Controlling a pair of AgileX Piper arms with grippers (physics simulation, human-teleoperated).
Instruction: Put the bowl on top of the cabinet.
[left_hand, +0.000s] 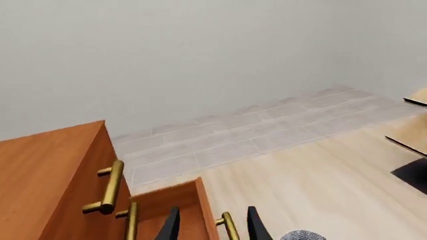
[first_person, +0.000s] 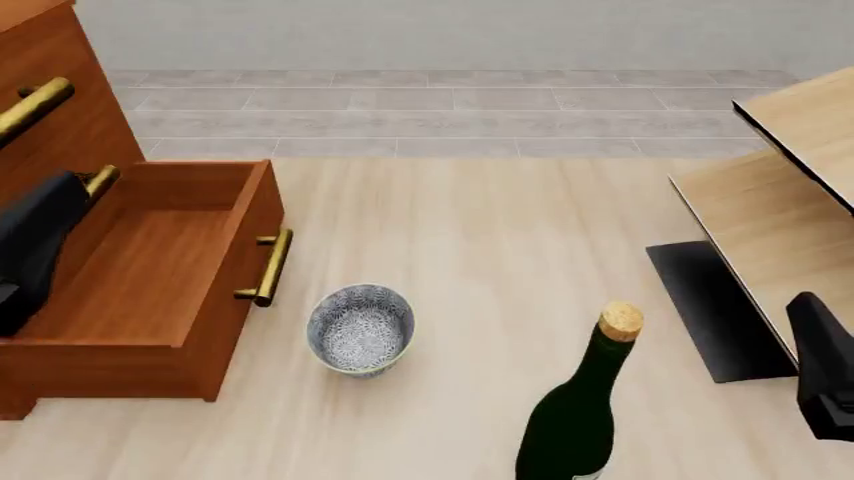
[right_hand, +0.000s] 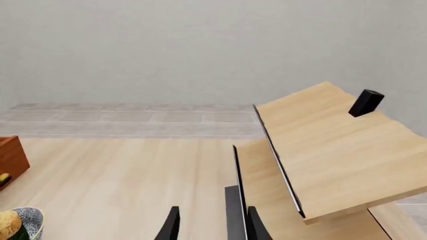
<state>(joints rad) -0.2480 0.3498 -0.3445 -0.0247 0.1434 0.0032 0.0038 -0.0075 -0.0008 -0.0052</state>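
Speckled white bowl (first_person: 360, 328) sits ungrasped beside the cabinet (first_person: 134, 265) drawer; both grippers open, empty. Next: reach down and grasp its rim.

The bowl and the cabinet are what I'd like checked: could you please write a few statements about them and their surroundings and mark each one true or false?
1. The bowl stands on the table, outside the open drawer. True.
2. The bowl already rests on top of the cabinet. False: it stands on the table beside the drawer front.
3. The bottle lies on its side. False: it stands upright, cork uppermost.
4. The drawer is pulled out and nothing shows inside it. True.
5. The left tool is gripping the bowl. False: its fingers are apart with nothing between them.
6. The right tool is near the pale wood furniture. True.
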